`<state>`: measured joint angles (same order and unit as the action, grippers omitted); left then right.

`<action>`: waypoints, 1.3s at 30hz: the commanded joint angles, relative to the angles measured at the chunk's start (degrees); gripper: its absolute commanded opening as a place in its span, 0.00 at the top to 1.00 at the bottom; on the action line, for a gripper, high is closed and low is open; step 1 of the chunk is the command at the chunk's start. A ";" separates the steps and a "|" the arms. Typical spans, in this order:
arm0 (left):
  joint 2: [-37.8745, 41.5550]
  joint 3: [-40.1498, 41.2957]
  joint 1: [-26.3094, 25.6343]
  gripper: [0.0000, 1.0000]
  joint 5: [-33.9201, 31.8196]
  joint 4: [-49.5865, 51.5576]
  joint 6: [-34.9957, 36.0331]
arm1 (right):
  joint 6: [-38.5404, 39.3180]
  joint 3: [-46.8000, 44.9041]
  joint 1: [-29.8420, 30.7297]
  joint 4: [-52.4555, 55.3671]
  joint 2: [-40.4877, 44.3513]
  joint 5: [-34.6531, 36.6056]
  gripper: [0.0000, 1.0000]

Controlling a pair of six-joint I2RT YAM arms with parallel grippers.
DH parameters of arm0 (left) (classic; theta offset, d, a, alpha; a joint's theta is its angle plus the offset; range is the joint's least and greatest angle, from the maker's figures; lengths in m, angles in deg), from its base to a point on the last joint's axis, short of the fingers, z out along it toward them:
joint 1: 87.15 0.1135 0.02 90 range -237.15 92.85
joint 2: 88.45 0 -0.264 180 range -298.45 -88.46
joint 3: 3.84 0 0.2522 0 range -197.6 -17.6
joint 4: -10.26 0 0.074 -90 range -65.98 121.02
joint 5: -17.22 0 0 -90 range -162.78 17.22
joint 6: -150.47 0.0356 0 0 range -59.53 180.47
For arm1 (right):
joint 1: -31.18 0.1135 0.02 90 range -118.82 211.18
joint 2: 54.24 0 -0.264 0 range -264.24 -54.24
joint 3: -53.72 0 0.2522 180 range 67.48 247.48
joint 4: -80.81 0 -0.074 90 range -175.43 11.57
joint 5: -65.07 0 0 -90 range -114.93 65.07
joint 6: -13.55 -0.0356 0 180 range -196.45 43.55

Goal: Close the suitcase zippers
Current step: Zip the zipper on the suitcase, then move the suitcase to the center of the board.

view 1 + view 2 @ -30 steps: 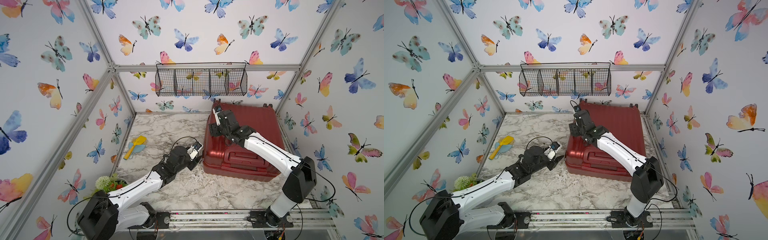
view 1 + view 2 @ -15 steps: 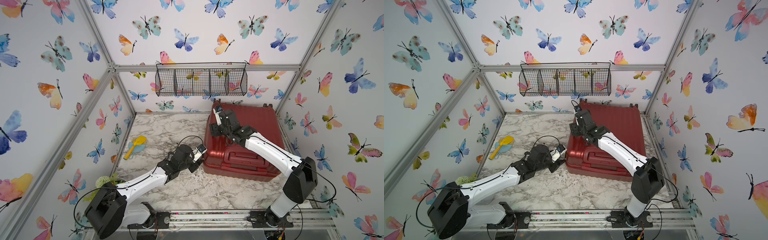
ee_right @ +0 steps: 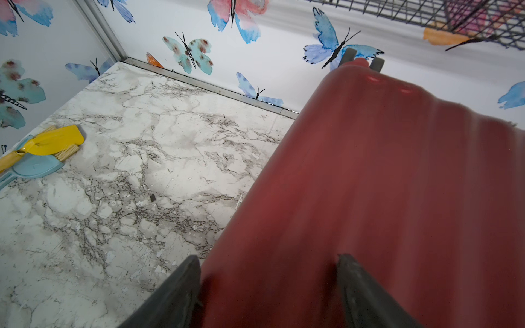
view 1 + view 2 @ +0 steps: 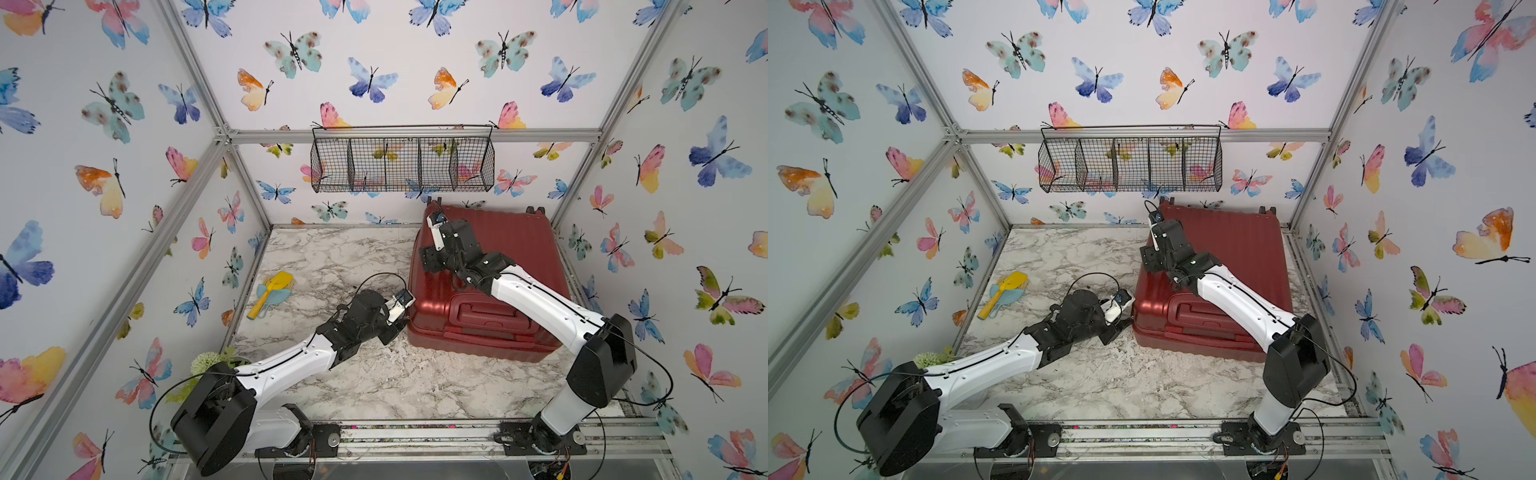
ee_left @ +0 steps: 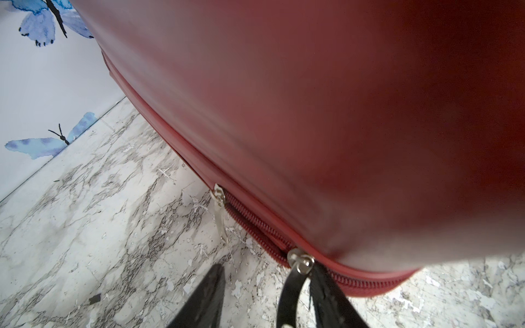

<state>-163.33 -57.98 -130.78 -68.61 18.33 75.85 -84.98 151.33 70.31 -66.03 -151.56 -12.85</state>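
While the dark red suitcase [image 4: 519, 237] lies flat on the marble desk [image 4: 332, 257], toward the back right in both top views, two robot arms reach for it. The left tool [image 4: 400, 330] hangs low by the suitcase's near left corner, just beside the seam. Its wrist view shows the zippers [image 5: 255, 227] as a red toothed track between two silver sliders. The nearer slider [image 5: 300, 259] lies right at the tip of one black finger [image 5: 329, 295], and the other slider [image 5: 218, 196] sits farther along the track. This tool's jaws stand apart with the nearer slider's dark pull tab between them, gripping nothing. The right tool [image 4: 427, 259] is over the shell's top left edge, jaws spread wide and holding nothing. Whether they touch the ribbed shell cannot be told.
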 commanded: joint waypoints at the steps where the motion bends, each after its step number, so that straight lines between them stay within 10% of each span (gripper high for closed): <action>1: -5.48 -2.10 -0.40 0.52 -5.30 -3.94 -0.60 | 0.09 -10.05 0.00 27.45 -9.29 -7.73 0.24; 22: -19.28 -15.06 7.83 0.52 -3.22 -3.20 -6.03 | -0.51 -18.31 0.00 26.26 -8.24 -9.27 0.35; 33: -1.49 -4.39 9.17 0.46 -7.26 -1.77 -13.20 | 0.73 -5.79 -0.11 26.58 -0.63 -9.21 0.18; 39: 2.32 -2.39 9.18 0.44 -7.70 -1.13 -15.00 | -5.97 3.15 -18.18 27.37 7.99 -6.60 0.12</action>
<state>-161.91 -60.56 -121.69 -75.19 17.06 62.82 -84.98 154.04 63.12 -54.75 -144.82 -18.69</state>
